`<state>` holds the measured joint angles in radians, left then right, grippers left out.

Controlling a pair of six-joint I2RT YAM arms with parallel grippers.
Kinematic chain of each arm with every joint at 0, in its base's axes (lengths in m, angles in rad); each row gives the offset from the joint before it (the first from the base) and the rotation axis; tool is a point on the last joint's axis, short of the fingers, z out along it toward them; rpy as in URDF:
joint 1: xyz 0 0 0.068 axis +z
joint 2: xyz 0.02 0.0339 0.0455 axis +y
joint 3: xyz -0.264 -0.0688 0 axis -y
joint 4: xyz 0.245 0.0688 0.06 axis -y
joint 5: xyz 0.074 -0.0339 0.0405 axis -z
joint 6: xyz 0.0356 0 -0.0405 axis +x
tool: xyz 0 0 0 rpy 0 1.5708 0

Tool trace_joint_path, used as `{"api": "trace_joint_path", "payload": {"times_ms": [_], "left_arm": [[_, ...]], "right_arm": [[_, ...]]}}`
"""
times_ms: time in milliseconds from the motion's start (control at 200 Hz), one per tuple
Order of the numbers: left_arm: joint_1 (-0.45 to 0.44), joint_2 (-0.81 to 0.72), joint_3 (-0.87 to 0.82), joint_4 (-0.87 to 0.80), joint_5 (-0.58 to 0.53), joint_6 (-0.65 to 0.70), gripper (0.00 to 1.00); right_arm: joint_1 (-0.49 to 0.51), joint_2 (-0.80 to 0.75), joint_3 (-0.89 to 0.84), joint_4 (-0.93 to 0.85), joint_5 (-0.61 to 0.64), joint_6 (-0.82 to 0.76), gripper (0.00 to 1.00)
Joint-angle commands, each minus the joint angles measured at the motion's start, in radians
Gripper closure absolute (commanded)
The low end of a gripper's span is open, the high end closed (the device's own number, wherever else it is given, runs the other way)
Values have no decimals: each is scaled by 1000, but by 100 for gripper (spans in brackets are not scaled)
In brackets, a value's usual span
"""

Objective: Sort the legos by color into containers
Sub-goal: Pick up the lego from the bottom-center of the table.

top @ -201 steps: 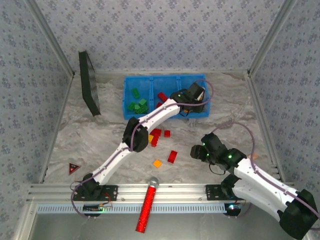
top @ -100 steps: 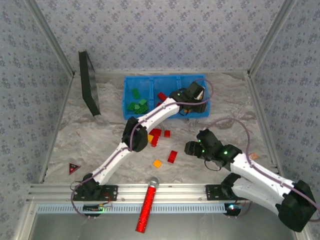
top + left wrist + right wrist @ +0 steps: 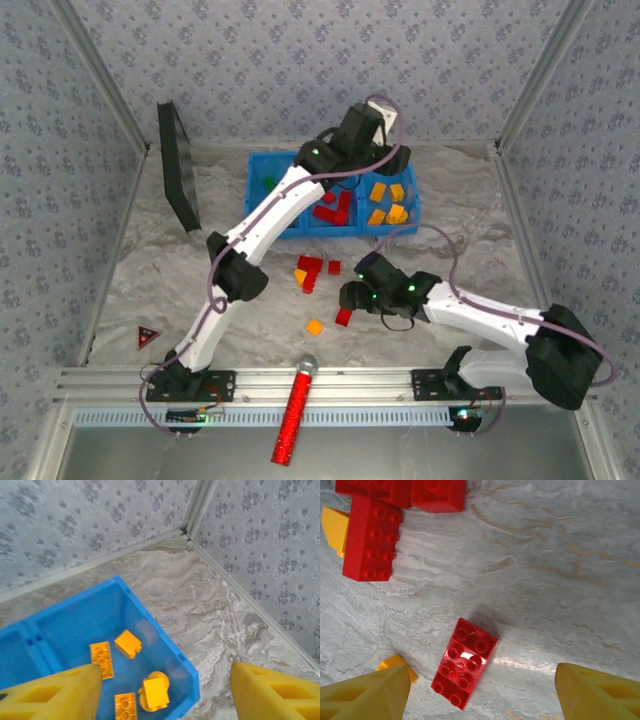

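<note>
Setting: enclosed robot test cell, lab-type.
Walls: patterned panels point(image 3: 320, 60) held by aluminium posts point(image 3: 103, 72).
Floor: marbled tabletop point(image 3: 170, 285).
Rig: 2 robot arms point(image 3: 270, 215) mounted on a metal rail point(image 3: 340, 378).

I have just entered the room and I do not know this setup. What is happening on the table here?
Two robot arms are sorting toy bricks by color into a blue tray. The left gripper hangs open and empty over its right compartment, where yellow bricks lie. The right gripper is open above a red brick on the table, probably about to grasp it. More red bricks and an orange brick lie loose nearby.
</note>
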<state>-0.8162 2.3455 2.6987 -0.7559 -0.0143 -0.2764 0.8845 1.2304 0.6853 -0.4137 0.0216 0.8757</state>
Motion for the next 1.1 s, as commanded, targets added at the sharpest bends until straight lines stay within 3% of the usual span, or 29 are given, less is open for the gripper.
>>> {"api": "trace_joint_path", "payload": {"times_ms": [0,195,390,675,770,920,1094], "left_arm": [[29,-86,-59,-69,-38,55,28],[86,-344,-429,28,-196,123,24],[185,-603,-796,151,-221,78,23],[241,-881,-1217,159,-268,3,23],[241,-959,-1337,134,-247,-16,23],[236,-1062,-1489,82,-162,-23,23],[194,-1180,-1646,68,-50,-41,23]], "right_arm": [[32,80,58,-37,16,13,21],[86,241,153,-126,35,11,21],[115,362,215,-142,23,9,23],[128,439,242,-149,16,-4,59],[117,403,264,-205,23,-54,66],[36,315,374,-325,121,-224,68],[-96,284,561,-293,182,-466,69]]}}
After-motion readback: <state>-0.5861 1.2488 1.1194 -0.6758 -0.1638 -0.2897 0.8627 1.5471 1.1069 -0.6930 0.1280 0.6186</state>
